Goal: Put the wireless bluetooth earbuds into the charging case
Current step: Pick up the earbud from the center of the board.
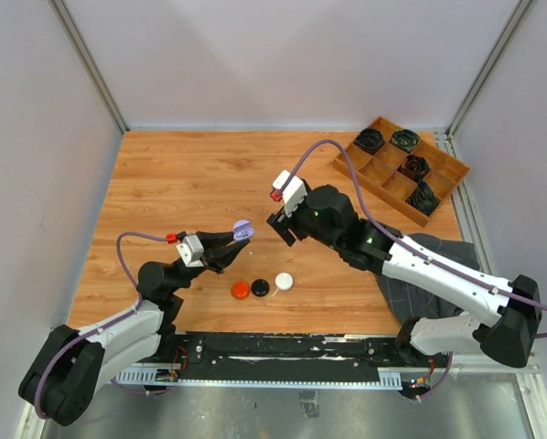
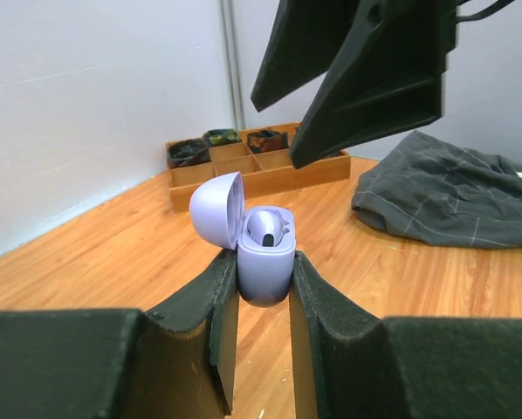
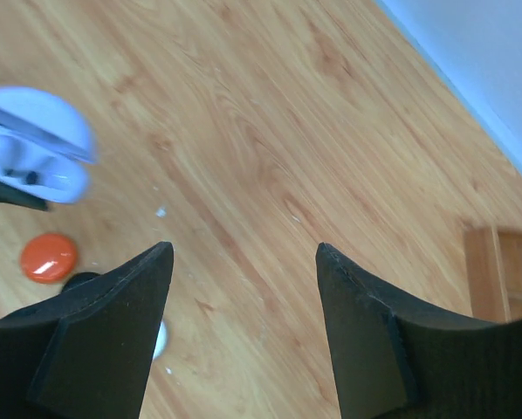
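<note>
The pale purple charging case [image 1: 242, 230] is lifted off the table with my left gripper [image 1: 232, 240] shut on its lower body. In the left wrist view the case [image 2: 265, 257] stands upright between my fingers [image 2: 200, 305], lid swung open to the left. A pale purple earbud [image 2: 266, 229] sits in its well. My right gripper [image 1: 283, 229] hovers just right of and above the case, open, with nothing between its fingers [image 2: 366, 78]. In the right wrist view the right gripper [image 3: 243, 253] frames bare wood, and the case [image 3: 34, 148] shows at the left edge.
Three small round discs lie on the wooden table near the front: red [image 1: 241, 290], black [image 1: 260, 287] and white [image 1: 284, 282]. A wooden divided tray [image 1: 365, 183] holding black coiled bundles stands at the back right. A dark grey cloth [image 2: 453, 201] lies under the right arm.
</note>
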You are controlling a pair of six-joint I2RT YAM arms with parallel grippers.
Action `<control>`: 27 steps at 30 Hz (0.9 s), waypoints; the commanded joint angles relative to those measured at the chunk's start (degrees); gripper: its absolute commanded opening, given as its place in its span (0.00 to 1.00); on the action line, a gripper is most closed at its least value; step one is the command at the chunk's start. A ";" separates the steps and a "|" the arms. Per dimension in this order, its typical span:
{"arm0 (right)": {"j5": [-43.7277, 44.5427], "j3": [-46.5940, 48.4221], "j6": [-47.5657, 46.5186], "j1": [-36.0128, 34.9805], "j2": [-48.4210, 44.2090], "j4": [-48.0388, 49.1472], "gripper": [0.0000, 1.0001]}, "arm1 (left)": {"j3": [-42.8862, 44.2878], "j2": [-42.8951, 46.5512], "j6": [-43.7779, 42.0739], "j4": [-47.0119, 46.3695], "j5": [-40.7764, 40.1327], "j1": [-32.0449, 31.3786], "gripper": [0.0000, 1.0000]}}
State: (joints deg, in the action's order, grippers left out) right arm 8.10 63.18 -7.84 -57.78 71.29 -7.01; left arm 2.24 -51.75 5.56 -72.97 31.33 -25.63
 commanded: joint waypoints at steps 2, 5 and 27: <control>0.46 0.51 3.77 8.11 2.82 -6.09 0.68 | -0.09 1.74 -1.92 2.47 -4.40 0.31 0.00; -0.88 0.59 4.82 12.19 5.54 -6.77 0.67 | 0.11 2.73 -3.07 4.52 -5.23 0.27 0.00; -21.45 16.92 1.87 30.92 38.75 -10.34 0.62 | 2.32 1.12 -3.44 7.87 -4.09 0.31 0.00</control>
State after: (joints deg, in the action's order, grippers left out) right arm -6.42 76.31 -4.62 -28.77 106.24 -16.01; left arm 2.79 -50.52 2.96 -64.45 27.11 -25.63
